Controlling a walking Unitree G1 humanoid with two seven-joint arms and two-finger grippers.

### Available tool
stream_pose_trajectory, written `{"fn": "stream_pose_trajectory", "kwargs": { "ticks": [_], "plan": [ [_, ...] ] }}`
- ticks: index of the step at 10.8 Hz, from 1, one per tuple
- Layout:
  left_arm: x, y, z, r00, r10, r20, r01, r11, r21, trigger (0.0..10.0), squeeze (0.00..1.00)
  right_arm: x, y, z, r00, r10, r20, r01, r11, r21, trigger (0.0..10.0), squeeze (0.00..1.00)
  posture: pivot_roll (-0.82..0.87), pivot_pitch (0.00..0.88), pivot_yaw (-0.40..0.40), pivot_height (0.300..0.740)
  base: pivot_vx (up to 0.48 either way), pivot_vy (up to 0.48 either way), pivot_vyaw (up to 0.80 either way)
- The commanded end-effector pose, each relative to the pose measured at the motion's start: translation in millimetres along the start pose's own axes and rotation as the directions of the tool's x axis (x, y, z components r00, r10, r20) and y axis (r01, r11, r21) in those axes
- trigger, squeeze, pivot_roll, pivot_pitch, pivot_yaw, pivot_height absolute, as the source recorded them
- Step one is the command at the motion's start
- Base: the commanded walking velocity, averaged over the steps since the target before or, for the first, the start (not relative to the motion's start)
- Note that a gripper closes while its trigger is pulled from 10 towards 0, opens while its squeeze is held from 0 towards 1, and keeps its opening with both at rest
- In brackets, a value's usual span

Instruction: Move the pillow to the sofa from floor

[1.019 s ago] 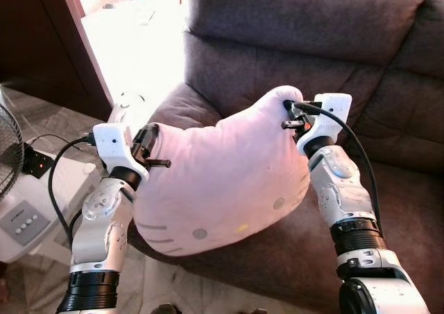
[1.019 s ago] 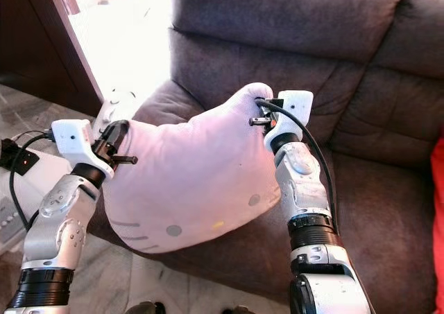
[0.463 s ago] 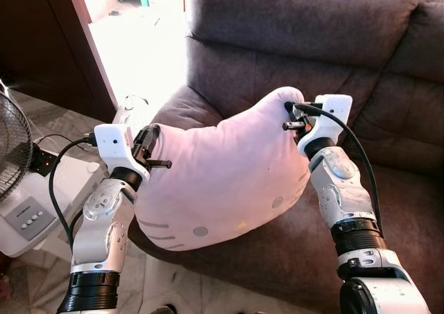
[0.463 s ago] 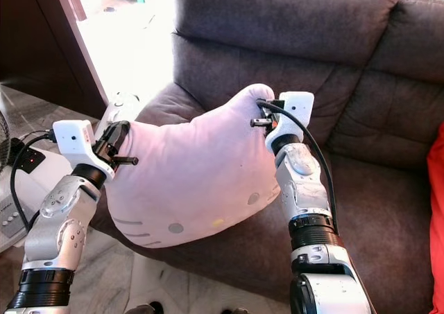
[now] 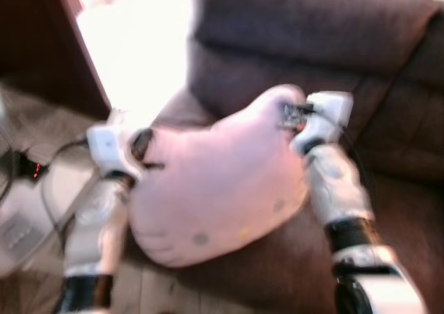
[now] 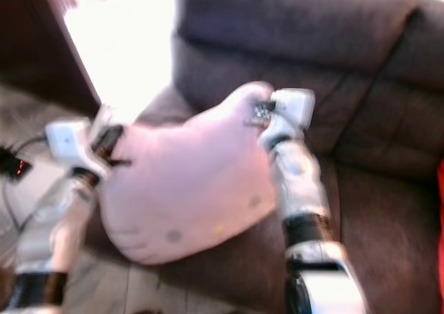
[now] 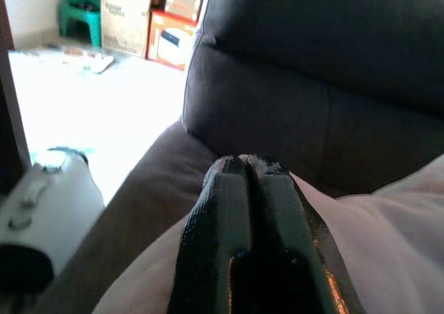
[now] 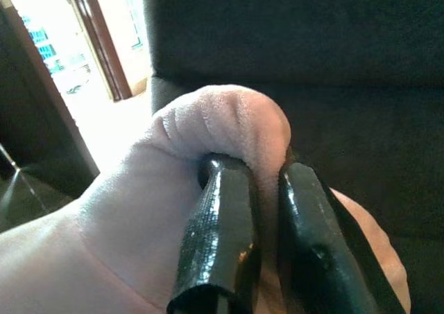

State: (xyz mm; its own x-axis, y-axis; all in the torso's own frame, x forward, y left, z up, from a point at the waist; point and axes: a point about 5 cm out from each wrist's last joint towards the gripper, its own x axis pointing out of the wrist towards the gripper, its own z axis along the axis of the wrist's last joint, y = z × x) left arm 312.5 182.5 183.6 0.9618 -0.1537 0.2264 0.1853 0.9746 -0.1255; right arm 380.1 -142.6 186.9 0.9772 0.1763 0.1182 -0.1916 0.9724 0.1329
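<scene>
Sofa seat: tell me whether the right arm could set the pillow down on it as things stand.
Probably yes. The right claw is shut on the pillow, which hangs just over the sofa seat with nothing between them.

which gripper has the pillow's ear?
The right gripper: its fingers pinch the pillow's rounded ear. The left gripper is shut on the opposite edge.

Soft plush pillow, matt cloth sofa
</scene>
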Motion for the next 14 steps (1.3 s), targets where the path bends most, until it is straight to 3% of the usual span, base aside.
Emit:
{"fn": "stream_pose_trajectory", "kwargs": {
  "ticks": [1,5,8,10,14],
  "plan": [
    [3.3,-11.8,5.9,0.999,-0.043,0.032,0.044,0.999,-0.015,10.0,0.0,0.0,-10.3,13.2,0.998,-0.037,0.059,0.038,0.999,0.0,10.0,0.0,0.12,0.166,-0.058,0.74,0.289,0.0,0.0],
    [2.4,-14.2,5.2,0.998,-0.048,0.029,0.049,0.999,-0.021,10.0,0.0,0.9,-10.5,11.5,0.998,-0.025,0.053,0.026,0.999,-0.026,10.0,0.0,0.12,0.161,-0.06,0.74,0.0,0.0,-0.16],
    [-2.0,-22.5,13.8,0.997,-0.059,0.045,0.063,0.993,-0.103,10.0,0.0,19.6,-23.6,14.9,0.998,-0.061,-0.03,0.058,0.994,-0.095,10.0,0.0,0.14,0.154,-0.07,0.74,0.0,0.0,0.0],
    [-4.6,-31.0,18.5,0.996,-0.084,0.043,0.087,0.993,-0.079,10.0,0.0,27.4,-21.4,12.3,0.993,-0.072,-0.091,0.067,0.996,-0.054,10.0,0.0,0.16,0.161,-0.076,0.74,0.0,0.0,0.0],
    [-2.6,-20.9,21.2,0.999,-0.021,0.031,0.022,0.998,-0.062,10.0,0.0,32.7,-7.7,3.6,0.989,-0.055,-0.137,0.051,0.998,-0.029,10.0,0.0,0.17,0.201,-0.077,0.74,0.0,0.0,0.0]
  ]
}}
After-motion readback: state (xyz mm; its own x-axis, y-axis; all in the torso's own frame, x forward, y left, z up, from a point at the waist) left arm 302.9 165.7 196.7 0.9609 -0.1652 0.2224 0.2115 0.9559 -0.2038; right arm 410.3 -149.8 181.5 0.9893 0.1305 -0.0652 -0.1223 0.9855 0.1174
